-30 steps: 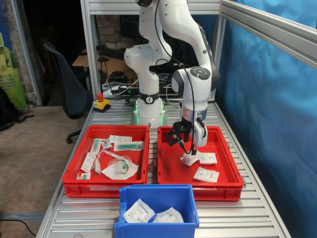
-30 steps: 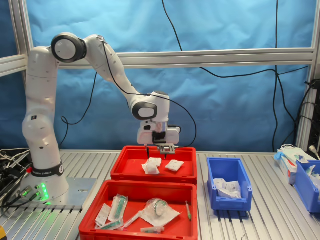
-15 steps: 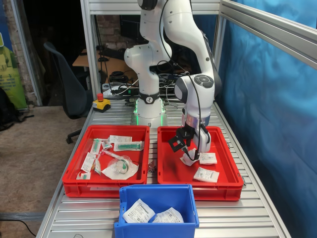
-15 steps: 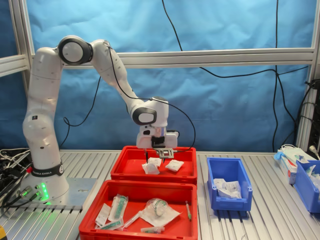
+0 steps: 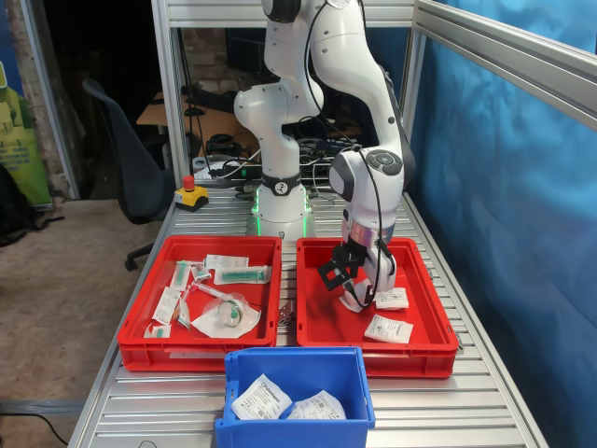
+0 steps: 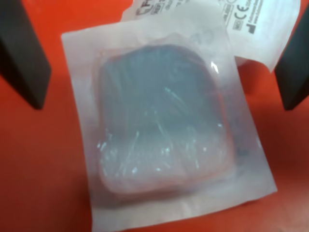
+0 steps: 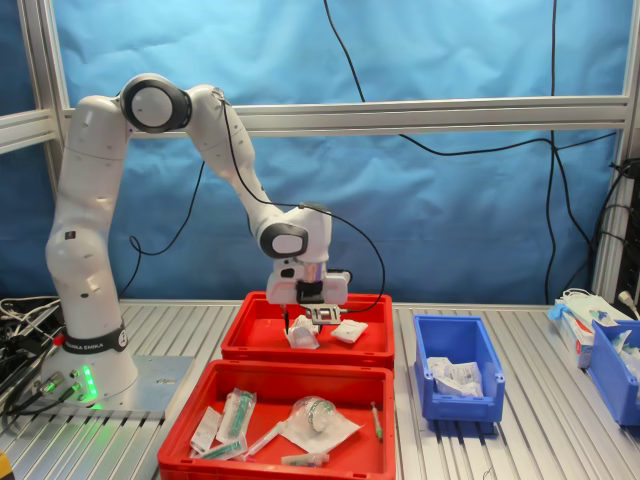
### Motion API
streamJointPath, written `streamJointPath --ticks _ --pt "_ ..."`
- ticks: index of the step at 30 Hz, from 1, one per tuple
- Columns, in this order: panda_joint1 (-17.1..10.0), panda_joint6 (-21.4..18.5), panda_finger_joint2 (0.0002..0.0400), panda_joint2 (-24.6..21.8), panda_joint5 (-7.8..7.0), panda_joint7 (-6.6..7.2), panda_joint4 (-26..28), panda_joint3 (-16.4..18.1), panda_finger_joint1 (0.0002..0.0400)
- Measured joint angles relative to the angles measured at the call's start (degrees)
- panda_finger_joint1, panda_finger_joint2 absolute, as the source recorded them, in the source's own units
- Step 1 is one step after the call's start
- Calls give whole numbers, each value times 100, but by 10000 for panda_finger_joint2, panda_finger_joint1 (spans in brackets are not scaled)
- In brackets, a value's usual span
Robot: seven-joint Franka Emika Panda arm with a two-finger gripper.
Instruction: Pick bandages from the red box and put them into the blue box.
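Descending over a soft white sealed bandage packet (image 6: pixel 164 130) calls for care: needs both dark fingertips (image 6: pixel 21 53) straddling the puffy middle, not the thin flat border, and closing gently so the film does not slip or crumple. Worth keeping clear of the second printed white packet (image 6: pixel 241 19) overlapping its far edge, lest both lift together. Lies flat on the floor of the wide shallow red plastic tray (image 5: pixel 322 322), with two more white packets just beside it. Stands spread wide, the end effector (image 5: pixel 357 291), holding nothing. Reaches down nearly vertical from a bent elbow, wrist low inside the tray. Waits at the desk's near edge in the first exterior view, the small deep blue plastic bin (image 5: pixel 297 366), already holding packets.
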Motion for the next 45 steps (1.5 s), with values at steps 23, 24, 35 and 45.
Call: streamJointPath --ticks 23,24,35,45 --pt "39 598 400 286 0 0 -126 29 400" --pt "39 621 400 310 0 0 -133 31 400" --pt "40 692 400 372 0 0 -160 43 400" --pt "40 697 336 372 0 0 -160 77 336"
